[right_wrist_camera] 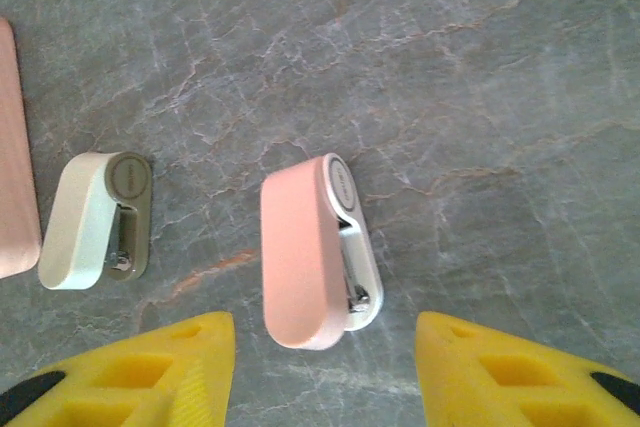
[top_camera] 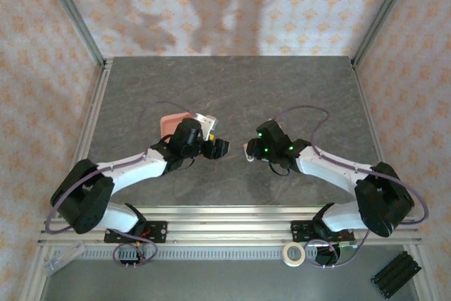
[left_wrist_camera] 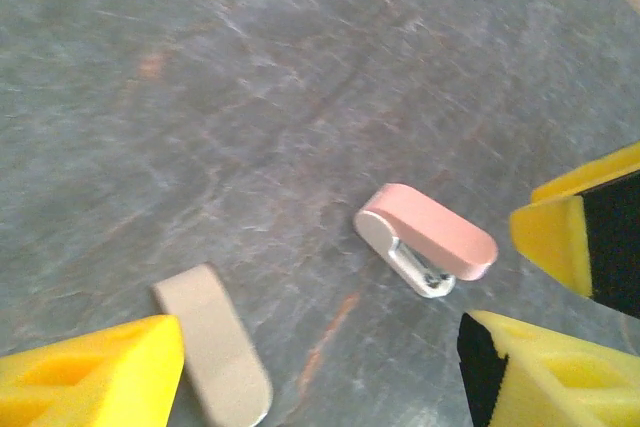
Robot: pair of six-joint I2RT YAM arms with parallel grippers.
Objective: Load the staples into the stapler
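The stapler (right_wrist_camera: 312, 257), pale pink with a white base and a silvery channel, lies on its side on the grey marble table. It lies just ahead of my right gripper (right_wrist_camera: 325, 372), whose yellow fingers stand open on either side without touching it. In the left wrist view the stapler (left_wrist_camera: 428, 237) lies ahead and to the right of my left gripper (left_wrist_camera: 330, 382), which is open with nothing between its fingers. From above, the left gripper (top_camera: 221, 147) and right gripper (top_camera: 252, 153) face each other at mid table. The staples are out of view.
A second small stapler (right_wrist_camera: 95, 222), cream and olive, lies left of the pink one and close to my left gripper's fingers (left_wrist_camera: 95, 377). The salmon-pink tray (top_camera: 171, 122) sits behind the left wrist, the gripper's white camera mount at its corner. Metal rails line the table's edges.
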